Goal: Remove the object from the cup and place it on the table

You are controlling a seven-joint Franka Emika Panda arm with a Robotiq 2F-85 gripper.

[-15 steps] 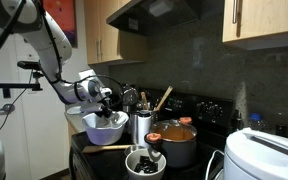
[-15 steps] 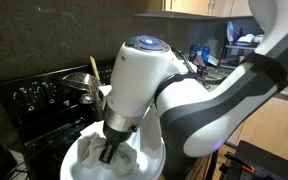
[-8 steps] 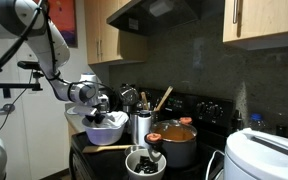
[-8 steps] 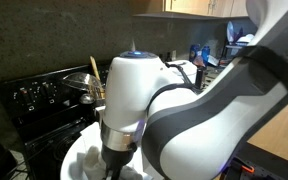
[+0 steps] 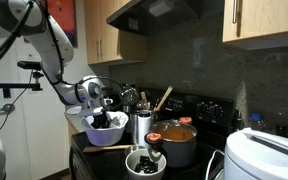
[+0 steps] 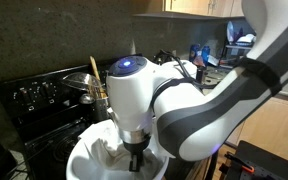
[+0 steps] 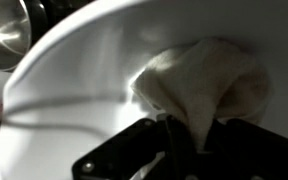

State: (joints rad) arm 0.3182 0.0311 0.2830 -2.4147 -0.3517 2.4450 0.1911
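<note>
The Panda arm bends steeply down, wrist near vertical, its gripper [image 6: 136,163] inside the white bowl [image 5: 106,133] near the stovetop's end edge. The 2 fingers are closed on a cream cloth [image 7: 199,85], which lies bunched in the bowl, gathered peak pointing up.

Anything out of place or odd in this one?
A crumpled cloth sits in a white bowl, not a cup, on the stove. The gripper pinches it. Nothing looks spilled or damaged.
</note>
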